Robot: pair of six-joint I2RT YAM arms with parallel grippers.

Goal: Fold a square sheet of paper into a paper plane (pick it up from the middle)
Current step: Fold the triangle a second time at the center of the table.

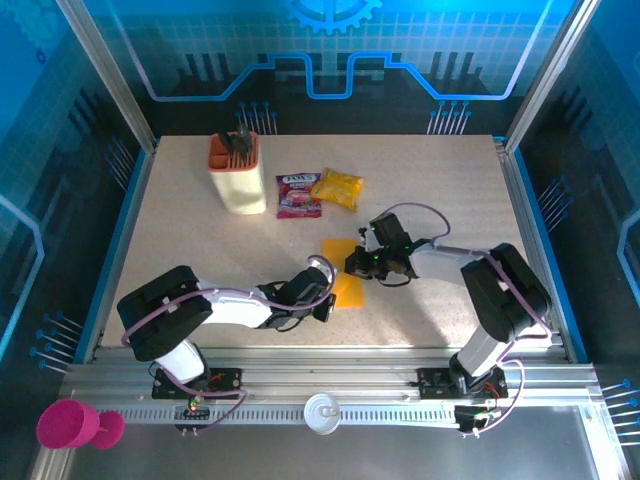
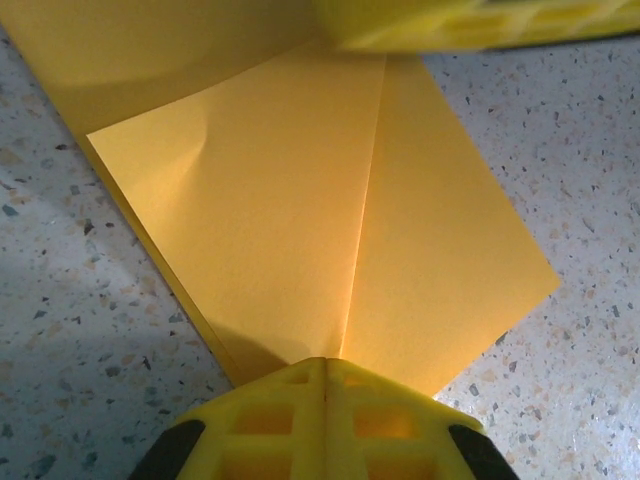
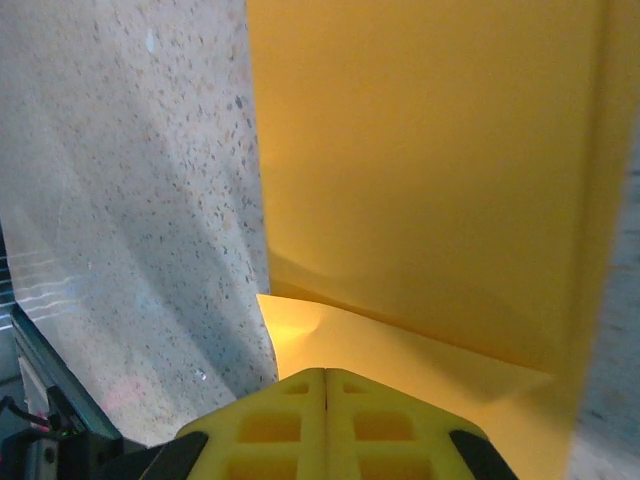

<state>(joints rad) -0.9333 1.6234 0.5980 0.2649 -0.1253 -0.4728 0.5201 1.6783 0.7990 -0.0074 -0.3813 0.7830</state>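
At mid-table the thin orange-yellow square sheet of paper (image 1: 350, 288) lies part-folded. Your left gripper (image 2: 325, 368), jaws shut, sits on its centre crease's tip; the right gripper (image 3: 325, 378), shut too, faces a raised flap: press it flat squarely.

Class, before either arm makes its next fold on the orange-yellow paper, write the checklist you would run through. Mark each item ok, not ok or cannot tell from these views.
1. Left gripper shut, tip at the paper's near point: ok.
2. Right gripper shut, tip at the paper: ok.
3. Square sheet of paper partly folded, with a straight crease up its middle: ok.
4. Folded layers lying flat: not ok, the left flap shows a bulge.
5. Paper pinched between either gripper's fingers: cannot tell.
6. Snack bag and packet apart from the paper: ok.
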